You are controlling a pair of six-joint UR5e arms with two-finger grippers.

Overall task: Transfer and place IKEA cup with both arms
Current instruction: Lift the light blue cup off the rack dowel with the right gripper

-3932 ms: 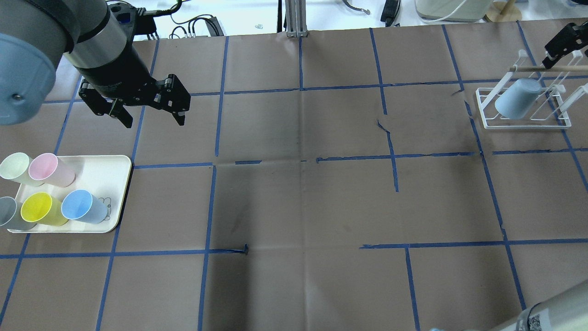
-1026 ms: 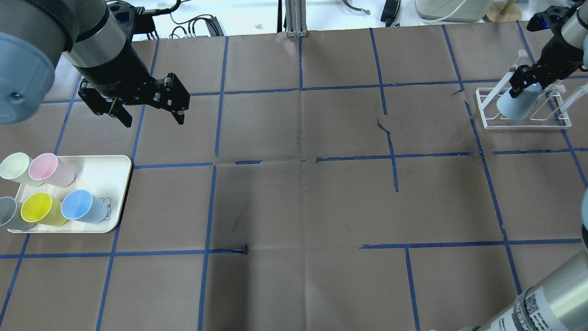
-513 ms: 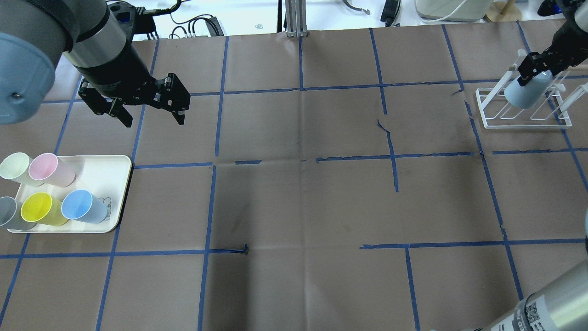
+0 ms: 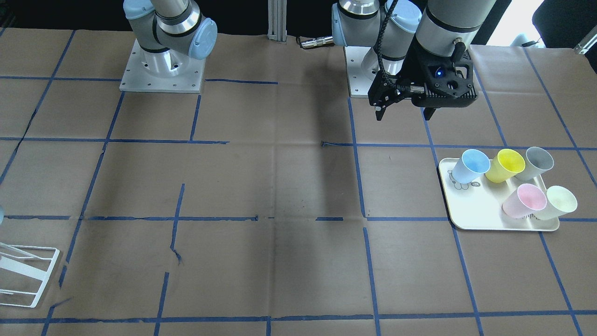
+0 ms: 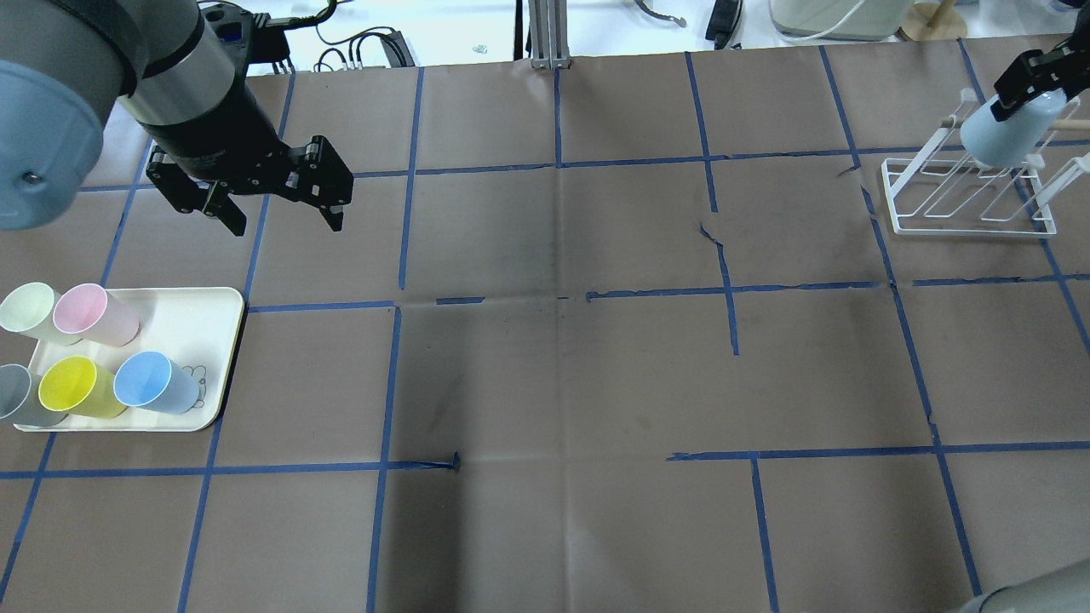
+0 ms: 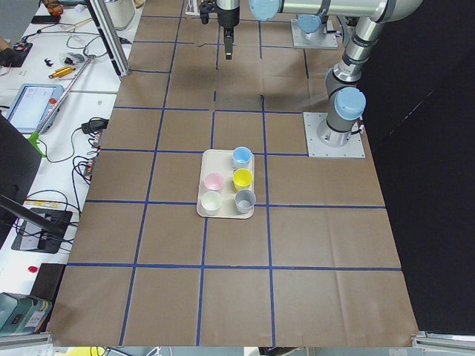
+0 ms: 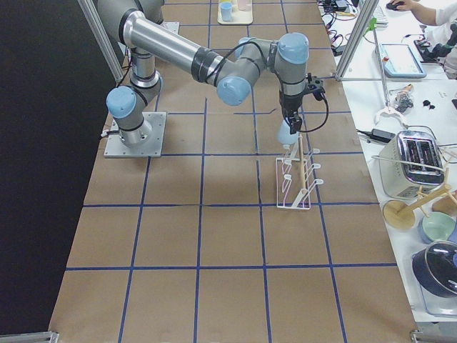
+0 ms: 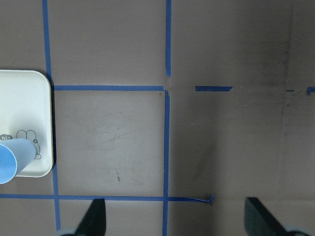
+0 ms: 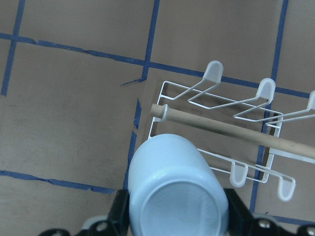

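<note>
My right gripper (image 5: 1026, 78) is shut on the pale-blue IKEA cup (image 5: 1007, 134), which hangs bottom up just above the white wire rack (image 5: 962, 204). In the right wrist view the cup (image 9: 177, 189) sits between the fingers, over the rack (image 9: 216, 96) and a wooden dowel (image 9: 221, 130). A second blue cup (image 5: 153, 383) stands on the cream tray (image 5: 183, 328) at the left. My left gripper (image 5: 285, 223) is open and empty, hovering beyond the tray; it also shows in the front view (image 4: 405, 114).
Pink (image 5: 94, 313), yellow (image 5: 72, 387), grey (image 5: 17, 396) and pale-green (image 5: 30, 311) cups share the tray with the blue one. Blue tape lines grid the brown table. Cables and appliances lie past the far edge.
My right gripper came down to the cup on the rack, shut on it and lifted it up off the rack. The left arm has not moved.
</note>
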